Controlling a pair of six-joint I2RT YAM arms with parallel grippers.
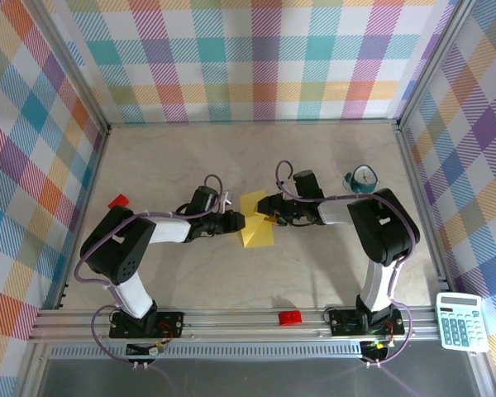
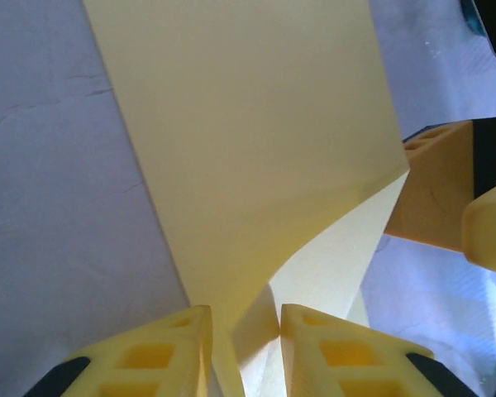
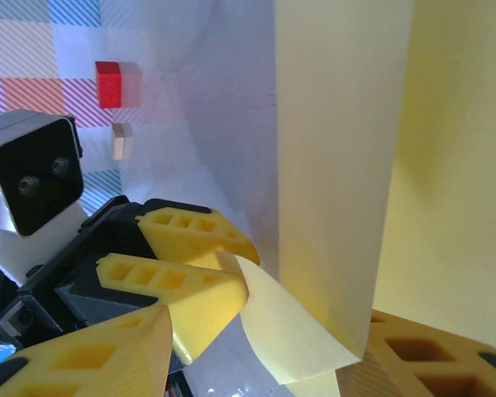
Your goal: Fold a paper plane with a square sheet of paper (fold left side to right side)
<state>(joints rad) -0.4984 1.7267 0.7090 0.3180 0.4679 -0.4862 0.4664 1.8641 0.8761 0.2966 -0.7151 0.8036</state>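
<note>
Plaid walls ringed the table; my left gripper sat slightly parted around the square sheet of paper, right gripper spread wide.

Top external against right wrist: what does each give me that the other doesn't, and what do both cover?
Top external gives the layout: the beige table, a white calculator, a teal round object and a red brick on the front rail. Right wrist gives close detail: a curled corner of the square sheet of yellow paper at the tips of the open left gripper, and a small tan block. Both cover the sheet, the left gripper and a small red block beyond the left arm.
</note>
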